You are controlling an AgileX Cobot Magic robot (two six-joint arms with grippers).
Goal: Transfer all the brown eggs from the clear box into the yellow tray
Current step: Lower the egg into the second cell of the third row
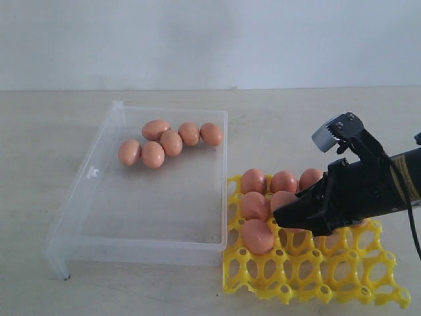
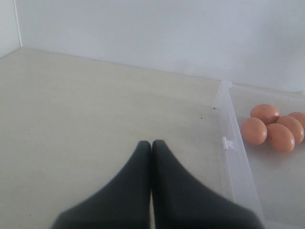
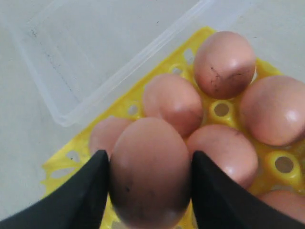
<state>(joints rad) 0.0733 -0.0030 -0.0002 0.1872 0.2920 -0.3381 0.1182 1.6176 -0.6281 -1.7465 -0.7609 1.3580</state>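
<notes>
Right wrist view: close on the right gripper (image 3: 148, 155), its black fingers (image 3: 86, 191) clamped against both flanks of one of the brown eggs (image 3: 150, 176). Held egg just above the yellow tray (image 3: 209, 99), toward the tray's side nearest the clear box (image 3: 119, 76). Lower end of the held egg cut off by the frame. Beyond it, five more eggs seated in cups, packed close together. Part of a sixth cut off at the frame's edge. Faint dark specks on two shells, too small to read as marks.

Exterior view: same gripper (image 1: 279, 214) reaching in from the right, low over the tray (image 1: 293, 291). Tray set just beside the box (image 1: 131, 250) on the pale worktop (image 1: 39, 131). Six eggs countable in the tray's far and box-side cups. Part of the gripped one visible from here, with the black gripper body covering the tray's right side. Near rows of cups open. In the box, six brown eggs bunched by the far wall, well apart from the right gripper. Small latch tab (image 1: 94, 172) on the box's left wall, details too fine to make out.

Left wrist view: left gripper (image 2: 151, 143) closed, fingertips pressed together along a thin seam, over the worktop just outside the box wall. Part of the box's egg cluster in view beyond that wall, the outermost egg cut off by the frame.
</notes>
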